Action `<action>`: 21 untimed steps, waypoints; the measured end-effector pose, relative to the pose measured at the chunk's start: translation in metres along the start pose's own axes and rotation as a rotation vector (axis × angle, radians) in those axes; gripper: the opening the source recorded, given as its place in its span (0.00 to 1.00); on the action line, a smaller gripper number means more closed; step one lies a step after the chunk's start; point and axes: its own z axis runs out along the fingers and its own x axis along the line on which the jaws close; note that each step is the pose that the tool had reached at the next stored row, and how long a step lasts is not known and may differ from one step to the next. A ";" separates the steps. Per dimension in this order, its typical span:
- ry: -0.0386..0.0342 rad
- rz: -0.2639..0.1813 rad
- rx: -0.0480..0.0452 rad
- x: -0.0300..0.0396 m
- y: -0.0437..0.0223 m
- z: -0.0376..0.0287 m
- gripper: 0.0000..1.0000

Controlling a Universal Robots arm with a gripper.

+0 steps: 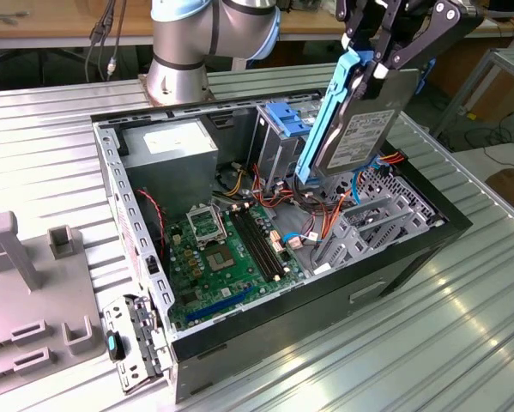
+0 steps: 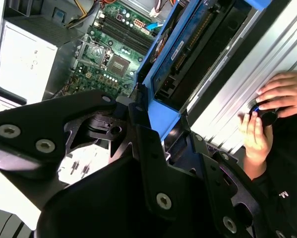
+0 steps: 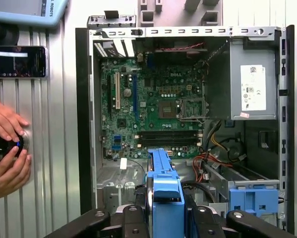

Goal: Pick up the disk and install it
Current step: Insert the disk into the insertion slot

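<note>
Where the exterior view starts at its left, grey blocks (image 1: 16, 249) stand on a flat grey plate, just beside the computer case (image 1: 136, 257). The case lies on its side on a ribbed metal table (image 1: 411, 343), with its side panel off.

Inside the case, going rightward:
- The power supply (image 1: 171, 148) sits in the far corner.
- The green motherboard (image 1: 222, 249) lies flat on the floor of the case.
- A blue drive cage (image 1: 284, 120) is against the back wall.
- Red and orange cables (image 1: 325, 215) are bunched beside the metal bays.

Above the right half of the case hangs the disk (image 1: 364, 129). It is on edge and tilted, with its blue rail facing the exterior view's left. Its lower end is over the cables, and I cannot tell whether it touches anything there.

The gripper (image 1: 381, 64) is clamped on the upper end of the disk, with a black finger on either side.

In the first wrist view, at the picture's left, a person's hands (image 3: 9, 171) rest on a small black controller (image 3: 0, 145), below a phone (image 3: 17, 62). Further right, the gripper (image 3: 165, 218) pinches the disk (image 3: 165, 191) edge-on, with the motherboard (image 3: 153, 104) beyond it.

In the second wrist view, the disk (image 2: 183, 54) shows its dark underside inside the blue frame, and the hands (image 2: 282, 94) are at the far side.
</note>
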 end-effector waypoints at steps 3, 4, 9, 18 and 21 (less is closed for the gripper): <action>0.0001 0.000 0.0000 0.0060 -0.0026 0.0008 0.37; 0.0000 0.000 0.0000 0.0093 -0.0029 0.0011 0.37; -0.0001 0.000 0.0000 0.0269 -0.0042 0.0029 0.37; -0.0013 -0.001 0.0000 0.0297 -0.0107 0.0040 0.37; -0.0015 -0.017 0.0019 0.0296 -0.0175 0.0069 0.37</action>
